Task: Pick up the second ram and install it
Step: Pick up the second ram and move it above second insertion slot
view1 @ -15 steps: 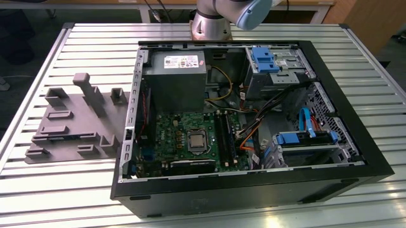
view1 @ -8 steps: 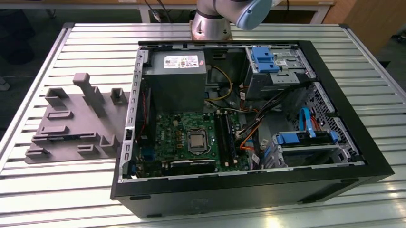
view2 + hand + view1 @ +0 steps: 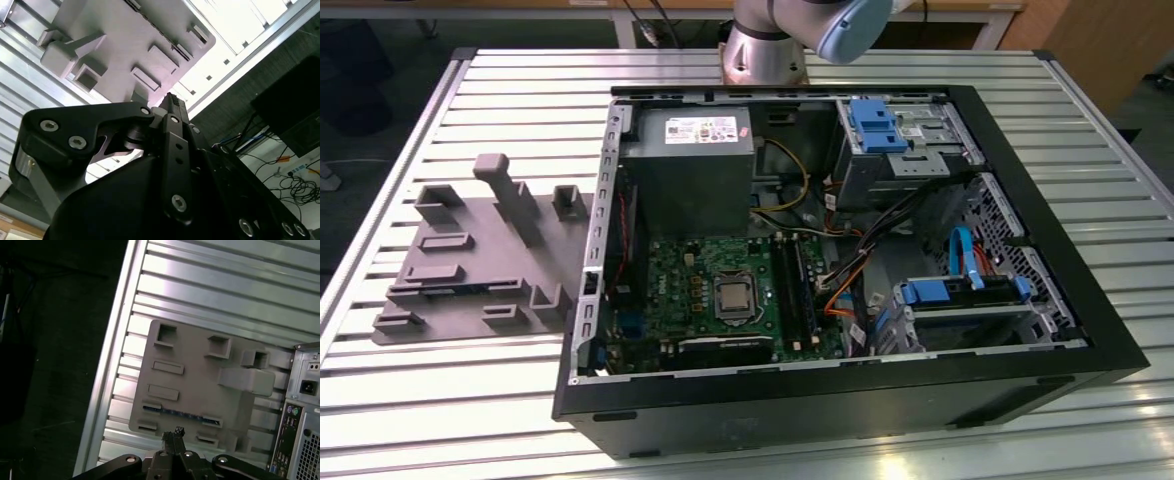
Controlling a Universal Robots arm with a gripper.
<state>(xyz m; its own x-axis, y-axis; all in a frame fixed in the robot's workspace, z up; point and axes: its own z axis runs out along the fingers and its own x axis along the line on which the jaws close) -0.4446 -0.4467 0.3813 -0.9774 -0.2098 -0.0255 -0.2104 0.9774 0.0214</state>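
Grey plastic fixture plate (image 3: 200, 375) held thin dark ram stick (image 3: 180, 413). Black gripper (image 3: 173, 433) hung well apart from it, jaws narrow & empty.

A grey fixture plate (image 3: 480, 268) lies on the slatted metal table (image 3: 440, 400), just beside the open computer case (image 3: 854, 405), perhaps touching it.

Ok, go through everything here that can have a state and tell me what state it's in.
computer case: lying on its side, open, side panel off.
second ram: resting in the grey fixture, not gripped.
grey fixture: beside the case, on the exterior view's left.
gripper: shut, empty, clear of the fixture.
memory sockets: filled or empty, cannot tell.
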